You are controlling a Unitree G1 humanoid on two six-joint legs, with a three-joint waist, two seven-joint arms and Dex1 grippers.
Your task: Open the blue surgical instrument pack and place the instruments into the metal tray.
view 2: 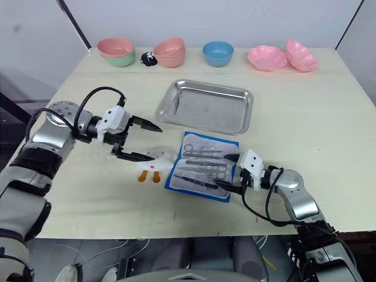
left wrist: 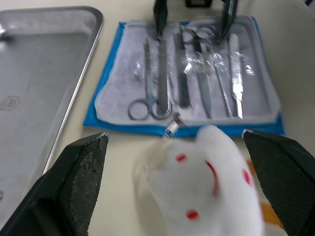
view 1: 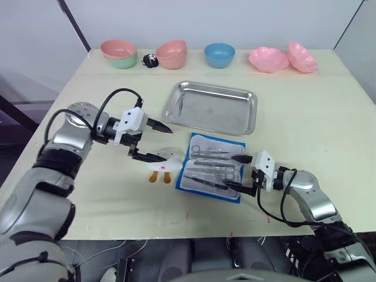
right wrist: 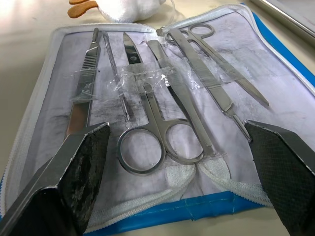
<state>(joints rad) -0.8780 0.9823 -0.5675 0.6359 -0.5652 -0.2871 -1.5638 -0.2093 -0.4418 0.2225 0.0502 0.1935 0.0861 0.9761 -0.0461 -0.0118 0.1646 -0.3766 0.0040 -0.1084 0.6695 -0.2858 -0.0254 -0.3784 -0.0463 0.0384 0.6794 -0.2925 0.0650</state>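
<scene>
The blue surgical instrument pack [view 1: 183,167] lies unfolded flat on the table, with its pale lining facing up. Several silver instruments [view 1: 210,164], scissors and forceps among them, lie side by side in it under clear straps [right wrist: 147,76]. The metal tray [view 1: 211,107] sits just behind the pack and holds a slim silver instrument at its left end. My right gripper [view 1: 230,171] is open at the pack's near right edge, fingertips over the lining near the ring handles. My left gripper [view 1: 168,143] is open to the left of the pack, its fingers straddling a white toy with orange feet [view 1: 166,163].
Along the table's back edge stand a pink bowl on a green one [view 1: 119,53], stacked pink bowls [view 1: 172,54], a blue bowl [view 1: 220,54] and two pink shell-shaped dishes [view 1: 268,59]. A small black object [view 1: 151,60] lies between the bowls.
</scene>
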